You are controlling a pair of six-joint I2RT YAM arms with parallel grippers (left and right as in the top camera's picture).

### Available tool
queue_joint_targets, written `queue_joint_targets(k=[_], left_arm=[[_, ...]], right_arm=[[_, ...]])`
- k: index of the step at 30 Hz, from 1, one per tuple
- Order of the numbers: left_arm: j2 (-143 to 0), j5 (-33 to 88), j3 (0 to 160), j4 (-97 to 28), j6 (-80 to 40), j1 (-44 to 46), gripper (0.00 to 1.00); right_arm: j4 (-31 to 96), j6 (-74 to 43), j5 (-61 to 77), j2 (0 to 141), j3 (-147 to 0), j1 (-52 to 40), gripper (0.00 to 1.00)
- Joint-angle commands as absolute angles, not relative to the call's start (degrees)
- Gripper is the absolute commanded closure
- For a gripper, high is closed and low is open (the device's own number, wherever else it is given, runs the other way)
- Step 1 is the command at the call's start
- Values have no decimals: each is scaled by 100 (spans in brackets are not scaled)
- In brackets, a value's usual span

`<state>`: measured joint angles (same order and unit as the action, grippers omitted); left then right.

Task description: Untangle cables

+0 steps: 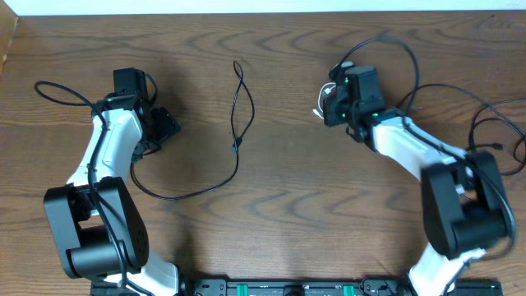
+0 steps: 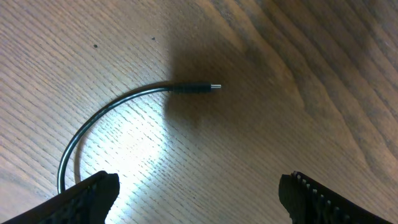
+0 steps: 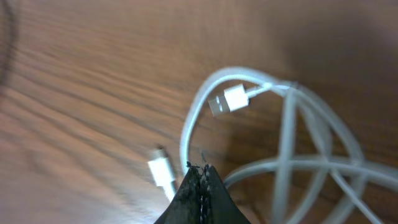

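Two-armed sorting, probably nearing its end: hovering spread with left gripper (image 2: pixel 199 193) over black cable (image 2: pixel 124 99), pressing right gripper (image 3: pixel 200 180) together at white cable (image 3: pixel 227 99), hold unclear; next probably needing uncoiling.

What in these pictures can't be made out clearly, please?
- Right wrist: the picture is blurred, so it is unclear whether the shut right hand pinches the white cable.
- Overhead: that cable is mostly hidden under the right hand.
- Left wrist: the black cable leaves at the bottom edge, and its other end is unseen.
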<state>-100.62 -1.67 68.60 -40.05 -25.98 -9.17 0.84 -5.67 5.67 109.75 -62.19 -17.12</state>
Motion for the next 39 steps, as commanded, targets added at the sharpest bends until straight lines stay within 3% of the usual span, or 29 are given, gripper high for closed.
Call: queue_joint_targets(k=[1,10,18,26,28,29,31,32,33,39], left_arm=[[-10033,-196,6803,-4018,-2694,-930,13],[-10033,-196,6803,-4021,-2823,-930,13],[-10033,-196,6803,-4021,-2823,-930,13],[-10033,-196,6803,-4021,-2823,-930,13],[-10033,-196,6803,-4021,-2823,-930,13],[-10033,-196,6803,-4021,-2823,-930,13],[-10033,-196,6803,-4021,-2823,-930,13],[-10033,-198,6803,-4021,-2823,-930,13],[-10033,-196,6803,-4021,-2823,-930,13],[-10033,-196,6803,-4021,-2823,-930,13]], right_arm=[[-62,-231,30,11581,-6213,-1573,99],[-375,-224,-1367,12293,-6213,-967,99],[-410,-224,-1286,12291,-6215,-191,99],[-388,340,-1212,12103,-6318,-54,99],[-388,351,-1297,11898,-6357,-54,83],[-388,351,-1352,11754,-6381,-54,65],[-390,349,-1358,11443,-6399,-54,43],[-390,331,-1345,11236,-6401,-60,27],[-388,318,-1317,11028,-6401,-73,1],[45,-16,-622,9817,-6401,-298,1]])
